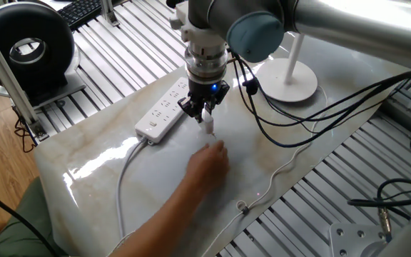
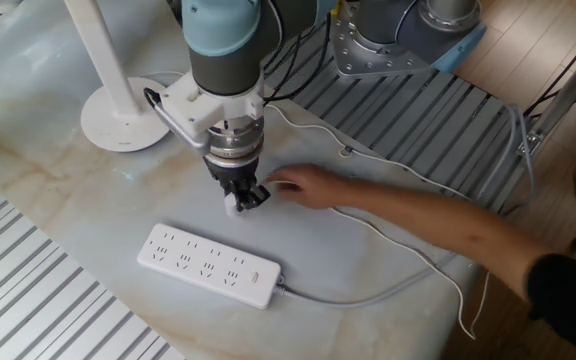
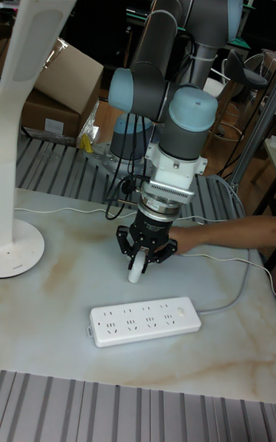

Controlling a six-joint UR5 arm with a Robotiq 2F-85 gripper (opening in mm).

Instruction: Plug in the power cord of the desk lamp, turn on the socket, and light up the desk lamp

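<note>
White plug [image 3: 136, 271] clamped in one hand [image 3: 144, 256]; one socket [image 3: 144, 320], one desk lamp [image 3: 21, 131]

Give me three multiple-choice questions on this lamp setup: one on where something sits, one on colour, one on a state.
1. Where does the desk lamp stand relative to the socket?
A. On top of it
B. Apart from it on the table
C. On the floor

2. What colour is the socket?
A. White
B. Black
C. Red

3. What is the claw doing?
A. Hanging open and empty
B. Gripping the power cord plug
C. Pressing the socket's button

Answers: 1 B, bare tabletop lies between them. 2 A, its casing is white. 3 B, the white plug sits between its fingers, above the table.
</note>
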